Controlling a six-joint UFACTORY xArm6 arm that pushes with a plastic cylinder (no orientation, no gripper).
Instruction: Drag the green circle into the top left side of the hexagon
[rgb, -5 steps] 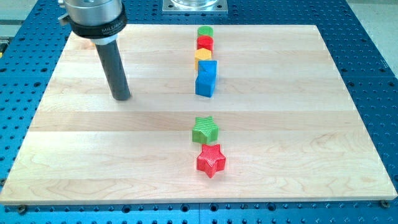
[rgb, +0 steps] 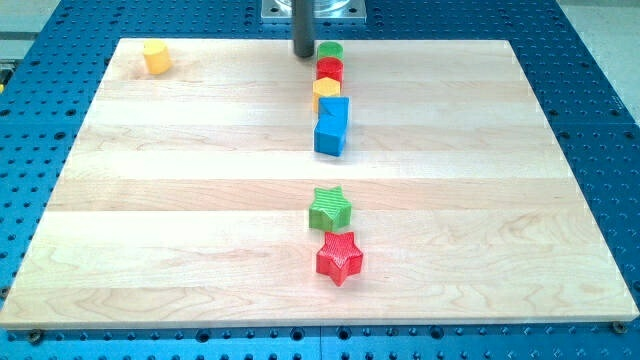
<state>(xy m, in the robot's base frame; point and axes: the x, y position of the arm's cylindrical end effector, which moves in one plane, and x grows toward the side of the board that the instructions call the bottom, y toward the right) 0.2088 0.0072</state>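
Note:
The green circle (rgb: 330, 49) lies at the view's top centre, at the head of a tight column. Just below it is a red circle (rgb: 330, 69), then the yellow hexagon (rgb: 326, 90), then a blue block (rgb: 332, 125). My tip (rgb: 303, 54) stands on the board just left of the green circle, very close to it or touching it. The rod rises out of the view's top edge.
A small yellow block (rgb: 155, 56), its shape unclear, sits near the board's top left corner. A green star (rgb: 330, 208) and a red star (rgb: 339, 257) lie below the centre, touching. The wooden board (rgb: 180, 240) rests on a blue perforated table.
The rod has moved from the board's upper left to the top centre, beside the green circle. The small yellow block at top left, hidden before, now shows. The blocks have not moved.

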